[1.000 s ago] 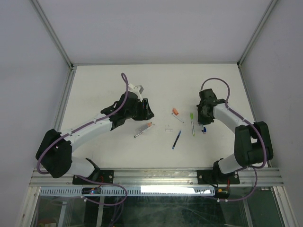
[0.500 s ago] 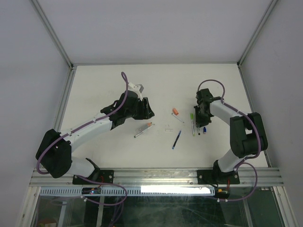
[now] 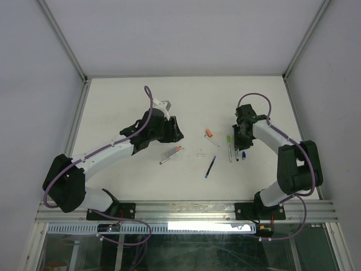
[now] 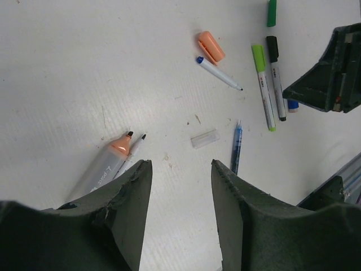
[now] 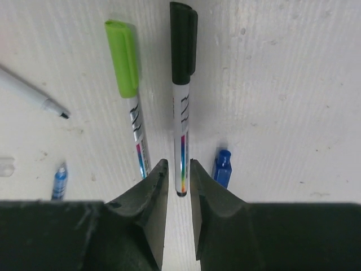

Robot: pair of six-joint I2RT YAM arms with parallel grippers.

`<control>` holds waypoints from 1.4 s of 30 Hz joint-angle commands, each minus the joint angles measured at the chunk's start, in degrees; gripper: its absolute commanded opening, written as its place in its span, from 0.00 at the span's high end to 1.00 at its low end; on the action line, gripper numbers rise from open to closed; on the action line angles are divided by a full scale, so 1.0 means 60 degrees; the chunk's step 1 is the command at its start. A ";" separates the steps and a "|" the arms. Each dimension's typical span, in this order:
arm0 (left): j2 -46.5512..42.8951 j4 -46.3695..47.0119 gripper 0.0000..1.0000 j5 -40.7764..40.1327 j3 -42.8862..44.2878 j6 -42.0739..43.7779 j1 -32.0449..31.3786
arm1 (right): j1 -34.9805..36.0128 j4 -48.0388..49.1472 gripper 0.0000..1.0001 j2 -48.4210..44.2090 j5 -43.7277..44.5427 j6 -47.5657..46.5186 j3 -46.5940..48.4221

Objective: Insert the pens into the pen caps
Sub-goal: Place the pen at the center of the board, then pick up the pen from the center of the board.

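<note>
Now the black-capped pen [image 5: 181, 101] lies flat on the table [image 3: 124, 101], close beside the green-capped pen [image 5: 132, 113]; a second ago it was still in the right gripper's fingers. Over its bottom end hangs the right gripper [image 5: 179, 164], fingers a little apart and not squeezing (the pen's end sits loose in the gap). Just to the right lies a blue cap [image 5: 223, 166]. The left gripper [image 4: 180, 169] is about half open and holds nothing, near an orange-ended pen [image 4: 107, 164]. Farther off, an orange cap [image 4: 210, 47] lies just beside a thin white pen [image 4: 219, 73].
</note>
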 commanded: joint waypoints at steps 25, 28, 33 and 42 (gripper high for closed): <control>0.0802 -0.0372 0.53 -0.0231 0.0399 0.0758 -0.0019 | 0.4092 0.1521 0.71 -0.3817 0.1726 0.5751 -0.1675; 0.0841 -0.0760 0.53 -0.0501 0.0396 0.0964 -0.0012 | 0.4491 0.1580 0.70 -0.3559 0.1961 0.5978 -0.1768; 0.0916 -0.1741 0.53 -0.0675 0.0455 0.1579 -0.0022 | 0.4716 0.1722 0.70 -0.3211 0.2005 0.5996 -0.1759; 0.1655 -0.3213 0.53 -0.1042 0.0735 0.2130 -0.0015 | 0.4771 0.1892 0.69 -0.3031 0.1899 0.5841 -0.1685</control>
